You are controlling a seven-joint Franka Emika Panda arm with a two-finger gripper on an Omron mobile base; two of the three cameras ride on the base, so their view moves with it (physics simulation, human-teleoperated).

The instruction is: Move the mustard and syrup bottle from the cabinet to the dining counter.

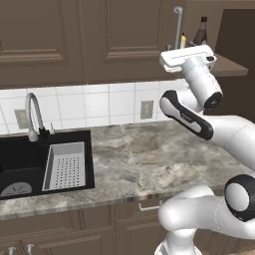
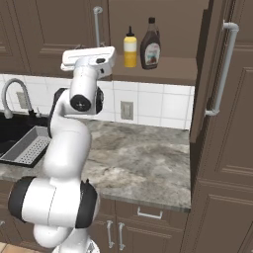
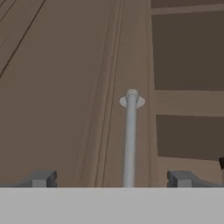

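Note:
The cabinet [image 2: 163,20] has one door swung open to the right. On its shelf the yellow mustard [image 2: 130,47] stands upright just left of the dark brown syrup bottle [image 2: 150,44]; both also show over the hand in the left base view, mustard [image 1: 183,41] and syrup bottle [image 1: 201,31]. My gripper [image 3: 113,179] is open, raised in front of the neighbouring shut door left of the bottles. Its fingertips [image 3: 41,178] stand either side of that door's silver bar handle [image 3: 130,140] without touching it. Nothing is held. The dining counter is out of view.
Below lies a marbled counter [image 2: 143,158] with a black sink [image 1: 20,164], a grey drain tray [image 1: 64,164] and a curved faucet [image 1: 34,114]. The open door [image 2: 217,74] juts out on the right. A tiled backsplash with an outlet [image 2: 127,109] runs behind.

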